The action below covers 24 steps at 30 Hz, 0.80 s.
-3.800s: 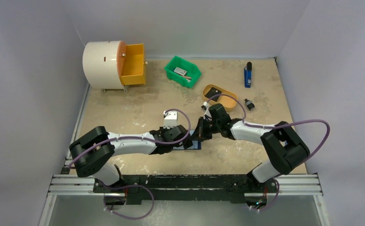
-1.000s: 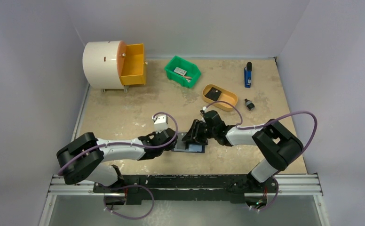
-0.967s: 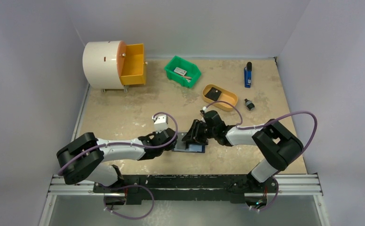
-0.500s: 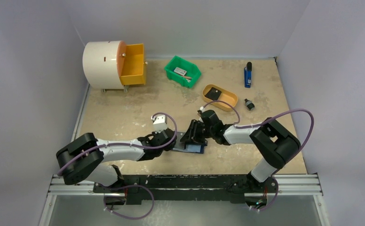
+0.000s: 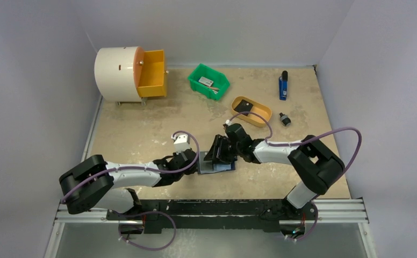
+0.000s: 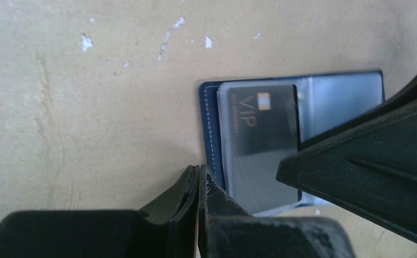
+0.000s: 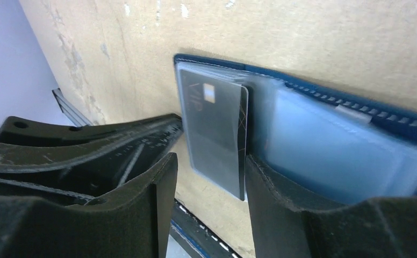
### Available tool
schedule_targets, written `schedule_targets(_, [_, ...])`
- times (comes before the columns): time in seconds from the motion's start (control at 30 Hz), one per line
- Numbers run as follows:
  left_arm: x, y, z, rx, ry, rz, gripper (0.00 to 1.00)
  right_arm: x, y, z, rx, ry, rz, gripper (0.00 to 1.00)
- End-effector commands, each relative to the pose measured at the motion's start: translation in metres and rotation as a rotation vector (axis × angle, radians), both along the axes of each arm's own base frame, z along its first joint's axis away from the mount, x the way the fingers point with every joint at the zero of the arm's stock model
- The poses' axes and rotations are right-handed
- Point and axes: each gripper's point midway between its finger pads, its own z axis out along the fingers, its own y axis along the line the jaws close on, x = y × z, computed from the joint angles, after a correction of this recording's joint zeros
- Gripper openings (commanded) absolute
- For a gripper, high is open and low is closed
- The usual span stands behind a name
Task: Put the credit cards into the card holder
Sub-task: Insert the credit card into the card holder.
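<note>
Left gripper (image 6: 198, 173) was pinched completely closed, tips down right at the left edge of the card holder (image 6: 210, 123). Right gripper (image 7: 210, 161) had its jaws parted, one finger on either side of a dark VIP card (image 6: 260, 140) lying in a clear sleeve. We couldn't tell if the pads touched it. The holder lay open and flat on the table (image 5: 142, 123), near middle, between both grippers. Further back we saw a white drum with an orange drawer (image 5: 117, 73) at far left, then a green bin (image 5: 209, 80), an orange tray (image 5: 251, 110), and a blue-and-black tool (image 5: 284, 86) at far right.
</note>
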Motion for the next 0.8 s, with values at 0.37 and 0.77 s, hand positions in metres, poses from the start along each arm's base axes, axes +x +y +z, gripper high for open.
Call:
schedule_targets(0.37, [0.005, -0.024, 0.033, -0.116, -0.062, -0.036, 0.00, 0.004, 0.023, 0.030, 0.022, -0.079, 0.058, 0.51])
schedule_targets(0.77, [0.009, 0.014, 0.043, -0.008, -0.115, 0.051, 0.00, 0.010, -0.021, 0.061, -0.178, -0.204, 0.031, 0.56])
